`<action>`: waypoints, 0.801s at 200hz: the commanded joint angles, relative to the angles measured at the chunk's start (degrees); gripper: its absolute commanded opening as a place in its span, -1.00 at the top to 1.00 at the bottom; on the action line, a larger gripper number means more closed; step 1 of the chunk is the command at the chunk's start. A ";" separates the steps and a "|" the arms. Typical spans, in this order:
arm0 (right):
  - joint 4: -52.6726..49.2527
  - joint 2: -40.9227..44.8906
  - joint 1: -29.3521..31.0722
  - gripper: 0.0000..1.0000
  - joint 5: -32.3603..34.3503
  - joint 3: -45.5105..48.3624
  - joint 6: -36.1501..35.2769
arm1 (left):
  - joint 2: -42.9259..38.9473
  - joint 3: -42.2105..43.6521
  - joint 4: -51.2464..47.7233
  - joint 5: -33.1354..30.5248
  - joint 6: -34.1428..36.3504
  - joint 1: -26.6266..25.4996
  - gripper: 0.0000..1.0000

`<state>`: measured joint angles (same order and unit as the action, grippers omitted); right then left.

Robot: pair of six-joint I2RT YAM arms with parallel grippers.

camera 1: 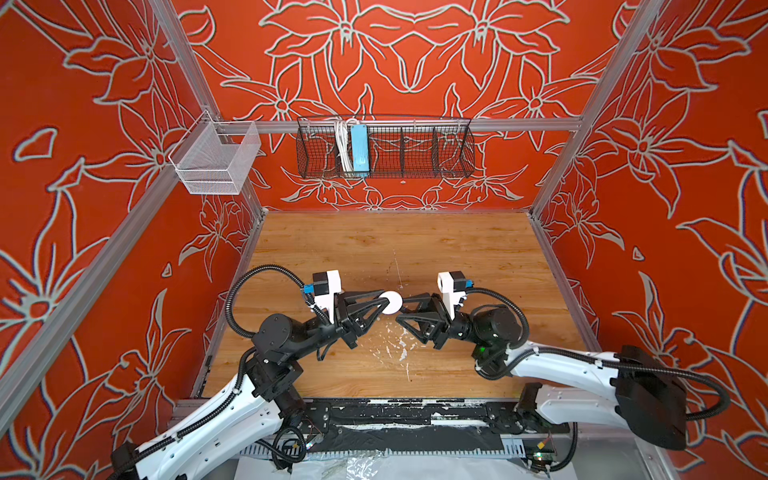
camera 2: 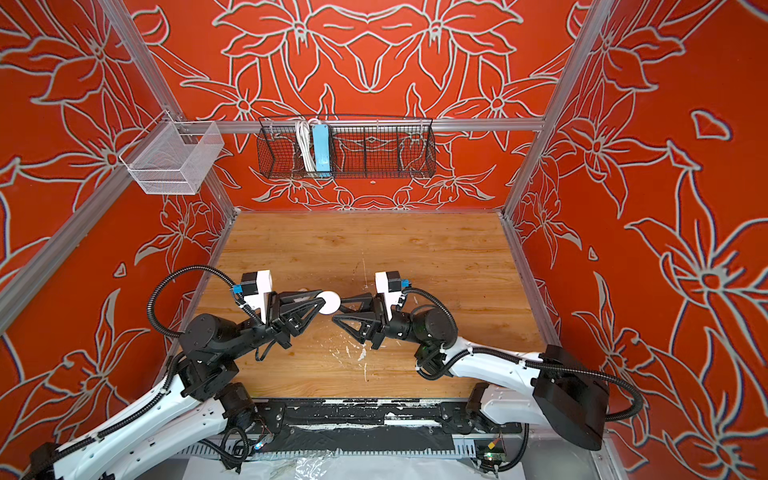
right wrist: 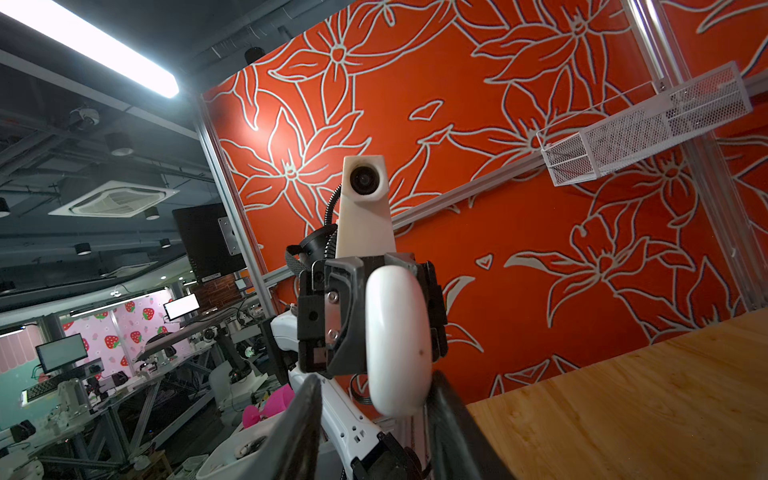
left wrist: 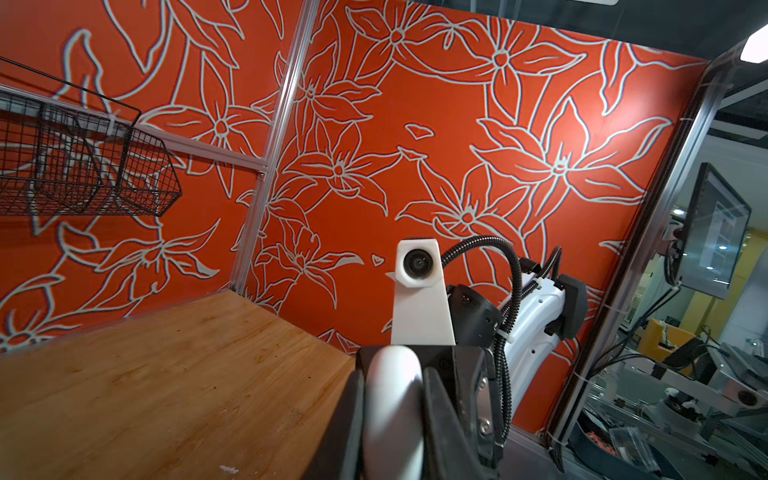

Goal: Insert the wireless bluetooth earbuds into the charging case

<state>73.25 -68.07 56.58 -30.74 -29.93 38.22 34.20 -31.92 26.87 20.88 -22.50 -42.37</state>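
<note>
A closed white rounded charging case (camera 1: 392,302) (camera 2: 331,302) hangs above the middle of the wooden table (camera 1: 415,249). My left gripper (camera 1: 380,304) (camera 2: 320,303) is shut on it, both black fingers pressed flat against its sides in the left wrist view, case (left wrist: 392,399). My right gripper (camera 1: 401,309) (camera 2: 338,309) faces it from the right and is open. In the right wrist view the case's free end (right wrist: 397,340) sits between the fingers, close to one fingertip (right wrist: 442,386), with a clear gap to the other. The earbuds are out of view.
A black wire basket (camera 1: 415,149) on the back wall holds a blue power strip (camera 1: 359,149). A white mesh basket (camera 1: 216,160) hangs at the left corner. White paint flecks (camera 1: 399,345) mark the table below the grippers.
</note>
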 commanded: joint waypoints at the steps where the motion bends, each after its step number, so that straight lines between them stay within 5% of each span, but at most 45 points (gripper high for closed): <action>1: -0.58 1.71 1.43 0.16 1.33 -1.34 -4.65 | 0.01 0.07 2.72 0.49 -0.50 0.36 0.92; 123: 4.43 -2.75 1.52 0.23 -0.46 -4.94 -1.05 | -0.15 0.74 4.41 3.47 -1.28 0.36 0.97; 160: 4.89 -2.77 1.52 0.43 -0.51 -5.07 -0.69 | -0.91 0.78 3.47 3.42 -0.81 0.36 0.97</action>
<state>74.74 -70.98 57.82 -29.85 -33.36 36.73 34.20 -31.55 29.21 23.57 -23.42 -42.35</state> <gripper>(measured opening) 0.327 0.210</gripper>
